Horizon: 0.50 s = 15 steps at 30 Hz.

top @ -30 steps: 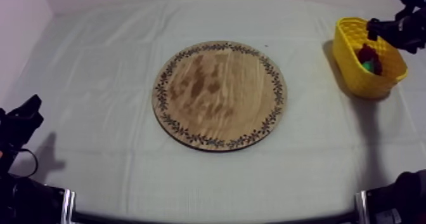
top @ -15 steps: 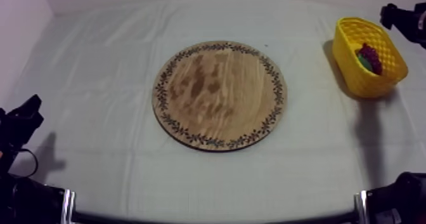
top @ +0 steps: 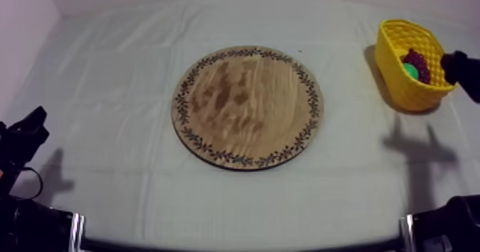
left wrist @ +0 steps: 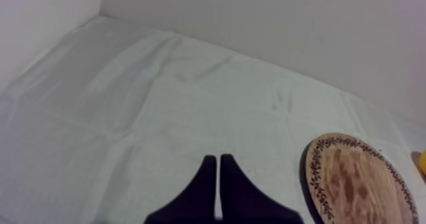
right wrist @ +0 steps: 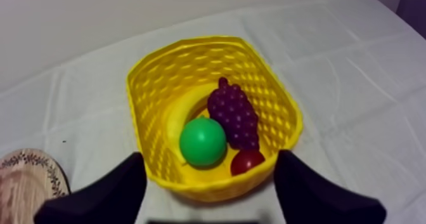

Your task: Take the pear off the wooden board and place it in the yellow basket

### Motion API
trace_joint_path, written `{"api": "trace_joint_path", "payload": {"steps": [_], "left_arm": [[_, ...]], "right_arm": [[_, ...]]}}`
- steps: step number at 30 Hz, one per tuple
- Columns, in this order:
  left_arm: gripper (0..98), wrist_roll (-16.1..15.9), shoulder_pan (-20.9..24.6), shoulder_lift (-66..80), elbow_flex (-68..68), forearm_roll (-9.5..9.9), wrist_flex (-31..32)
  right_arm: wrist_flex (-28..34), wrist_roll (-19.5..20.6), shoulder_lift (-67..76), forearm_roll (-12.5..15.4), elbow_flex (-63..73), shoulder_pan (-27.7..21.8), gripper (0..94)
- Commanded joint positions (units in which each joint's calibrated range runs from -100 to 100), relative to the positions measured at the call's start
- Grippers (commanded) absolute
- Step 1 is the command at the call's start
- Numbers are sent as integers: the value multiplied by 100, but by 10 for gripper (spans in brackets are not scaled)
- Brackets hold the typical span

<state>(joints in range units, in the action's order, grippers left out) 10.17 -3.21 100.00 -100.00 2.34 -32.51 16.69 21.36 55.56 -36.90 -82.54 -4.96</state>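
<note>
Grey-white cloth (top: 107,91) is spread over the table. The pear (right wrist: 203,141) is seen inside the yellow basket (right wrist: 158,80) by the far right corner, beside the grapes (right wrist: 234,115). The right gripper (right wrist: 209,158) is held wide apart, empty, at the basket's rim; the left gripper (left wrist: 217,158) is pressed together.

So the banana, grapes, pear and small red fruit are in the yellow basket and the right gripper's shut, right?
No: the right gripper is open, its fingers wide apart in the right wrist view. The banana, grapes, pear and small red fruit are in the yellow basket.
</note>
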Motion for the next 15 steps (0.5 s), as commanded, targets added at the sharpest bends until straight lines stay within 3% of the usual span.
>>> {"api": "trace_joint_path", "payload": {"steps": [1, 10, 15], "left_arm": [[1, 1, -2, 0, 0, -2, 1], [1, 1, -2, 0, 0, -2, 1], [1, 1, -2, 0, 0, -2, 1]], "right_arm": [[-16, -221, 1265, 352, -596, 65, 523], [532, -1508, 2773, 2014, -1382, 300, 356], [893, -2126, 3302, 2707, -1541, 335, 206]]}}
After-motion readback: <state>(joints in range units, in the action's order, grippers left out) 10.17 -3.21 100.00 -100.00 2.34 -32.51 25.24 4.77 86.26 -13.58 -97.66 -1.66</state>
